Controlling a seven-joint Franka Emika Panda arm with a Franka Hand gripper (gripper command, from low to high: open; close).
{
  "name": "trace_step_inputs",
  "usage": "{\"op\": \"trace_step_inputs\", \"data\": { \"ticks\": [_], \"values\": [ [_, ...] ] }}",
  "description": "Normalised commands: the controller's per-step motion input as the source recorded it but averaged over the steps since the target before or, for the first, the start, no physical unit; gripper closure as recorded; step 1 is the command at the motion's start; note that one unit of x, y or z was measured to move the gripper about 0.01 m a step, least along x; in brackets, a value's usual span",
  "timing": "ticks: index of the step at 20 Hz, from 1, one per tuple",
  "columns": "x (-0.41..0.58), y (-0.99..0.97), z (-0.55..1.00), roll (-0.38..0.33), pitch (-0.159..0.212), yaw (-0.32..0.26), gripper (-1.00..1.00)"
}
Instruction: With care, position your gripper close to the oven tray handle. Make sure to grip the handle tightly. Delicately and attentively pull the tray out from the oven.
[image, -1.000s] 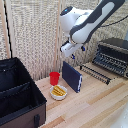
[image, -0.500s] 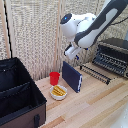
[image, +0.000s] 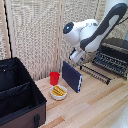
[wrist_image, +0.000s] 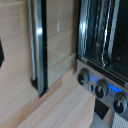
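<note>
The white robot arm (image: 92, 32) reaches in from the exterior view's upper right, its gripper (image: 76, 56) hanging above the wooden table (image: 95, 102) between the upright dark blue slab (image: 71, 76) and the oven (image: 114, 55); the claw is small and blurred, so how far its fingers are spread cannot be told, and nothing can be seen held in it; it appears to touch nothing. The oven sits at the exterior view's right edge, toward the far side of the table; the tray (image: 111, 62) lies at its front as a dark rack of thin bars, and a long thin dark bar, apparently the oven tray handle (image: 95, 73), runs in front of it, just beside and below the gripper but apart from it. Near the slab stand a red cup (image: 54, 78) and a white bowl (image: 59, 92) of yellow food; a large black open case (image: 19, 95) fills the exterior view's near left. The wrist view shows a dark framed glass panel (wrist_image: 42, 47) over the wood, and the oven's front (wrist_image: 102, 45) with three round knobs (wrist_image: 101, 90); no fingertips can be made out there.
</note>
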Motion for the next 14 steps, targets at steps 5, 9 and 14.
{"op": "trace_step_inputs", "data": {
  "ticks": [5, 9, 14],
  "values": [
    [0.000, -0.54, -0.12, -0.219, 0.000, 0.138, -1.00],
    [-0.006, -0.54, -0.03, -0.253, 0.000, 0.107, -1.00],
    [-0.015, -0.66, -0.11, -0.238, 0.000, 0.075, -1.00]
  ]
}}
